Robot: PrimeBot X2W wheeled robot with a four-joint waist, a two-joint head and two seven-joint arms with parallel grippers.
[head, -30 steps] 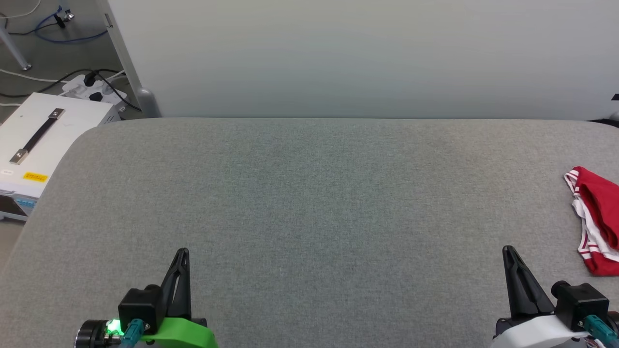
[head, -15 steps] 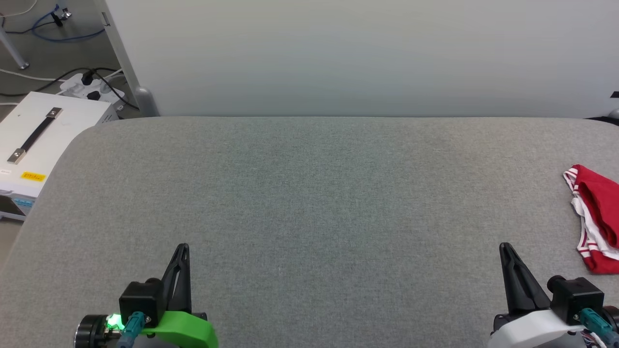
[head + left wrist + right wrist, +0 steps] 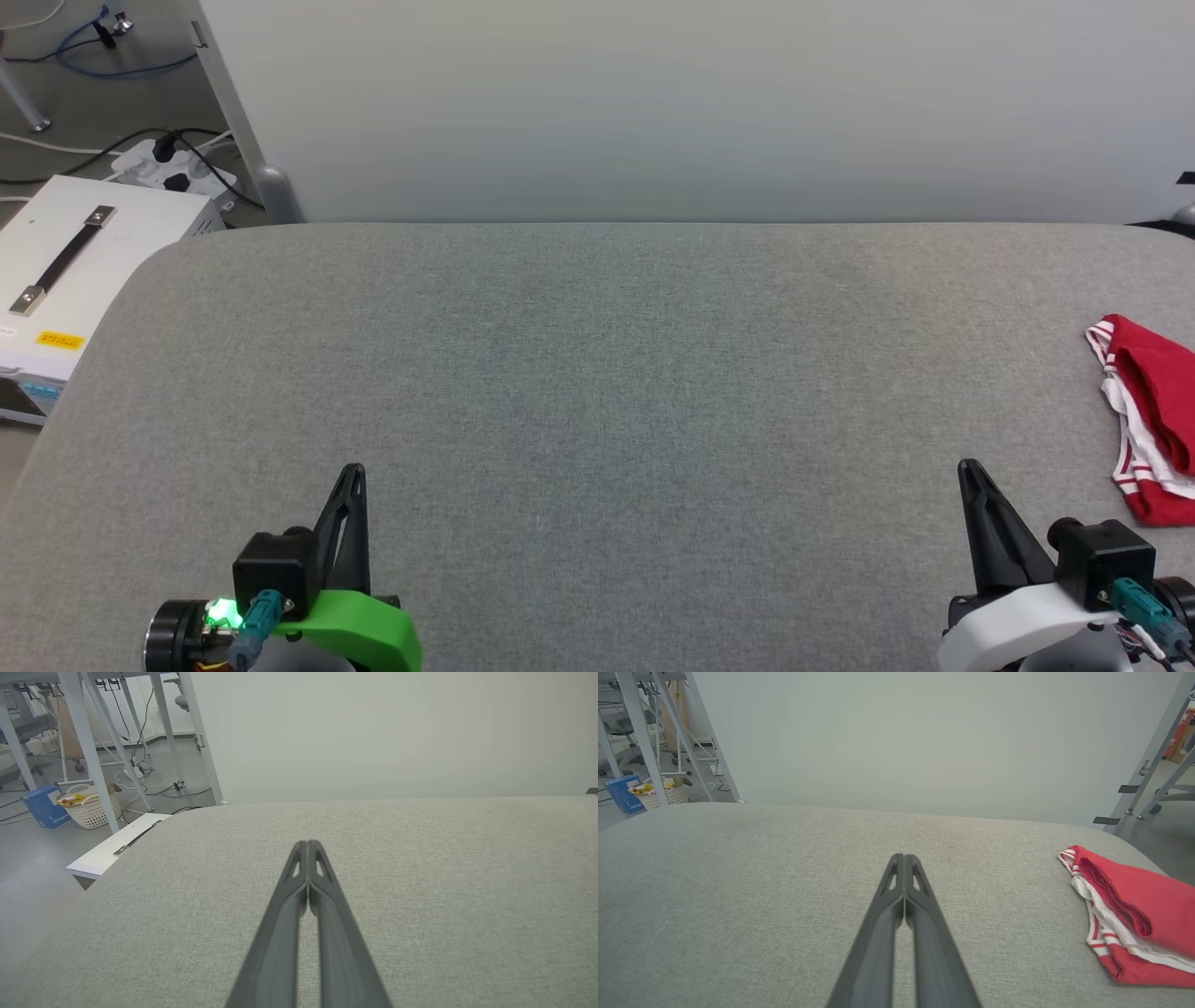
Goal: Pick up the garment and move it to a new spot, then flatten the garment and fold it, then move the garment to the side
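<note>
The garment, a red jersey with white and red-striped trim, lies folded in a bundle at the right edge of the grey padded table; the right wrist view has it at the right. My right gripper hovers near the front right, shut and empty, a short way left of the bundle. My left gripper is shut and empty near the front left.
A pale partition wall stands behind the table. Beyond the left edge sit a white case with a black handle, a power strip with cables, and metal frame legs. Grey frame legs rise at the right.
The head view has shifted slightly, so the scene sits a little differently. Both grippers appear a touch higher in the picture. The garment lies as before.
</note>
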